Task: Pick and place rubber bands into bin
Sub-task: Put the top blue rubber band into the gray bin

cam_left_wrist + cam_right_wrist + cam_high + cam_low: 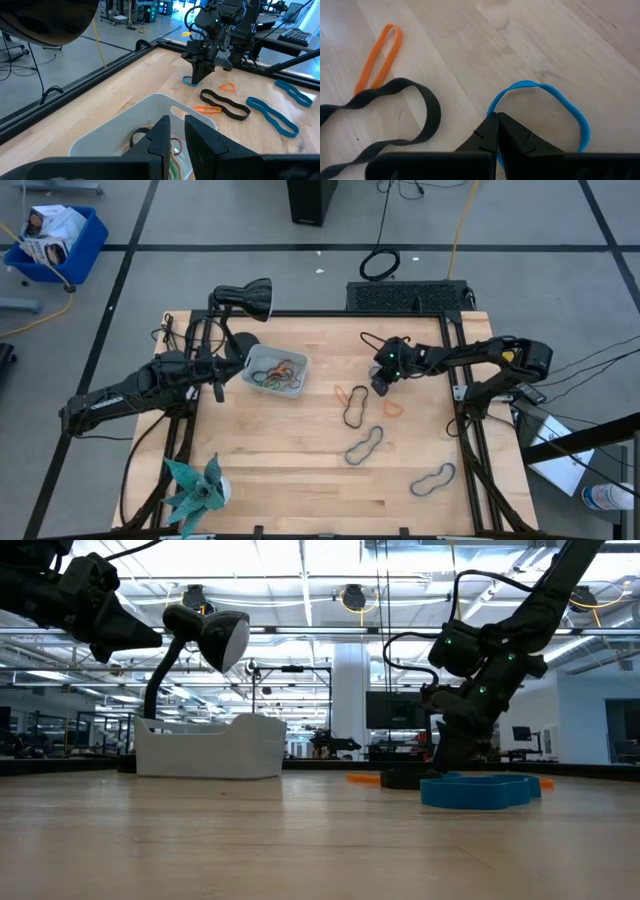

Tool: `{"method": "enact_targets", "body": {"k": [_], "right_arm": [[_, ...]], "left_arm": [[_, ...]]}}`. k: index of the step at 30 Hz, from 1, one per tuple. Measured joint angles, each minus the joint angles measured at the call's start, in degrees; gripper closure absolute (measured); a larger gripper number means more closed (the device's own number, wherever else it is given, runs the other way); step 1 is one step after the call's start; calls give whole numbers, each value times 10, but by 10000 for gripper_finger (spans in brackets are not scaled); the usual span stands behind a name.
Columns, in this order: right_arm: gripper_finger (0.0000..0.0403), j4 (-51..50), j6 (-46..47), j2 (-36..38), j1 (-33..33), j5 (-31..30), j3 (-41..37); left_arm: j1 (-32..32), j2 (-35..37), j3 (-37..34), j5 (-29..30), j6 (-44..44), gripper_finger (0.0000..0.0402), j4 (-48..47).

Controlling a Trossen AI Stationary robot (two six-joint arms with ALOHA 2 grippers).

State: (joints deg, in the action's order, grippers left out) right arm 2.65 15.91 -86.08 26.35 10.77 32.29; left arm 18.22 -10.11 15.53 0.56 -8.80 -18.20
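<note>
The light grey-blue bin [262, 353] stands left of the table's middle and holds several rubber bands [279, 372]. My left gripper [179, 131] hovers over the bin's left side, raised and empty, its fingers a narrow gap apart. My right gripper [497, 120] points down at the table right of centre, shut at a small blue band [540, 90]. An orange band [350, 393], a black band [356, 412], a small orange band [393, 408] and two longer blue bands [365, 445] [433, 479] lie flat on the wood. My right gripper comes from above, pointing down, with its shut fingertips [492, 125] on the near side of the small blue band's loop [490, 107]. The fingers hide the place of contact. The rest of the loop lies flat and slack on the table.
A black desk lamp [245, 298] stands at the far left, close behind the bin. A teal paper figure [195, 490] sits at the near left corner. A bright blue crate [60, 240] stands on the floor beyond the table.
</note>
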Motion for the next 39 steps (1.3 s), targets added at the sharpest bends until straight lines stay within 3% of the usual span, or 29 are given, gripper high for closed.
{"method": "enact_targets", "body": {"k": [15, 30, 39], "right_arm": [[397, 8, 1, 0, 0, -2, 0], [320, 32, 14, 1, 3, -3, 0], [303, 32, -55, 1, 3, -2, 0]], "left_arm": [[0, 0, 0, 0, 0, 339, 0], [0, 0, 0, 0, -1, 339, 0], [0, 0, 0, 0, 0, 339, 0]]}}
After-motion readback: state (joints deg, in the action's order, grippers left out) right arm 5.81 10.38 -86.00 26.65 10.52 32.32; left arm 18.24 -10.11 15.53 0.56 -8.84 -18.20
